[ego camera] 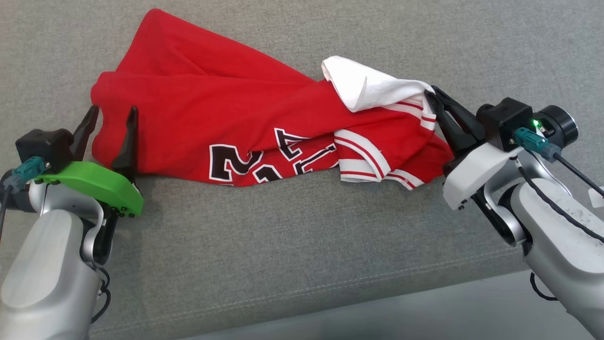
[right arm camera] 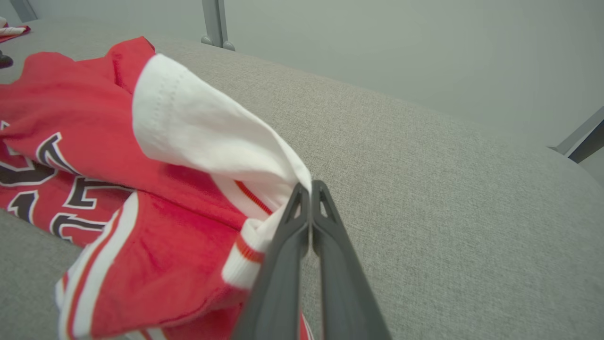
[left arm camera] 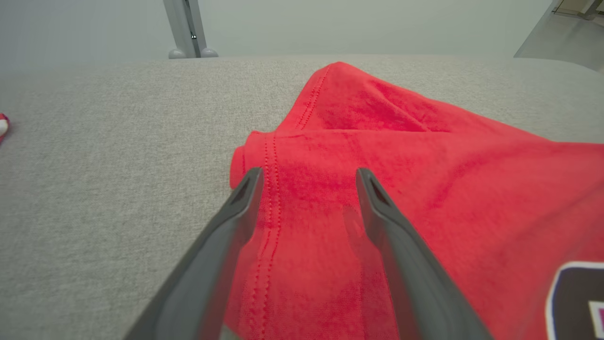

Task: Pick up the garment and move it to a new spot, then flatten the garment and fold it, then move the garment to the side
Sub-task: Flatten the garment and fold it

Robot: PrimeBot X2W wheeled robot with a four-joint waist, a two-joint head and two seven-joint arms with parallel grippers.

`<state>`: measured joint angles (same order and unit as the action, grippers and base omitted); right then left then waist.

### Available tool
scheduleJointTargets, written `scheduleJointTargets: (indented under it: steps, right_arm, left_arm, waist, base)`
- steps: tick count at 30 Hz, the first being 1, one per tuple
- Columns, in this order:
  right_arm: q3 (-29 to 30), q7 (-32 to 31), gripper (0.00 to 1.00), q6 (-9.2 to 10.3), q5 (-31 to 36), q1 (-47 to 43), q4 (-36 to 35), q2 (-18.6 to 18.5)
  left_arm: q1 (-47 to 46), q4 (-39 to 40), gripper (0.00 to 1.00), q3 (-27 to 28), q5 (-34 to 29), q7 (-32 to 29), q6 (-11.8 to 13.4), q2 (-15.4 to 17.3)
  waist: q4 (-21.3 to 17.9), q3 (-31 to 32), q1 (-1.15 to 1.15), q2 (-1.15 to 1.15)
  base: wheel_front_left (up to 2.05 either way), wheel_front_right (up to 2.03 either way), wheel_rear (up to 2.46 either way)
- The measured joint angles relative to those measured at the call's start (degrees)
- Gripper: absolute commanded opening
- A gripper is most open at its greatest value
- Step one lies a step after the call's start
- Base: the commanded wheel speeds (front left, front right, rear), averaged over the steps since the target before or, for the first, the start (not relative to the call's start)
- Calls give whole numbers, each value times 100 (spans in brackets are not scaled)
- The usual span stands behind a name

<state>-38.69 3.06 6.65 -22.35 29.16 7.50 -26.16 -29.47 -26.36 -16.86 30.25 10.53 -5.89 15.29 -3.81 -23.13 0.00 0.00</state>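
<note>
1. The red garment [ego camera: 226, 113] lies bunched across the grey cushion [ego camera: 302, 226], its black-and-white print towards the front edge and a white flap turned up at its right end.
2. Over to the left gripper [ego camera: 114, 109]: the fingers are spread wide, poised over the garment's stitched left hem, and they clamp nothing.
3. The right gripper [ego camera: 432, 92] has its fingers pressed tight together, pinching the white, red-striped trim at the garment's right end.

A crumpled red jersey [ego camera: 198, 108] lies on the grey fabric cushion [ego camera: 292, 236].
</note>
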Motion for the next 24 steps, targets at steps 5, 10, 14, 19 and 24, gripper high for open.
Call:
scheduleJointTargets:
  steps: [5,10,14,19,24]
  right_arm:
    - [55,-5,0,2,2,-65,-223,-14]
    - [66,-7,0,10,15,-154,-339,-13]
    - [87,-10,0,40,65,-228,-394,-16]
    - [100,-58,0,44,78,-299,-471,-16]
    - [125,-68,0,44,122,-399,-533,-14]
  left_arm:
    - [-205,-60,100,-76,43,-223,-23,-16]
    - [-499,-138,100,-88,100,-344,-33,-19]
    - [-608,-274,100,-68,147,-404,-68,-21]
    - [-719,-436,100,-24,179,-501,-68,7]
    - [-882,-504,100,-11,186,-553,-73,37]
  waist:
    - [-79,-107,0,0]
    - [-120,-234,0,0]
    - [-132,-278,0,0]
    - [-143,-300,0,0]
    - [-151,-318,0,0]
  base:
    - [0,0,0]
    - [0,0,0]
    - [0,0,0]
    - [0,0,0]
    - [0,0,0]
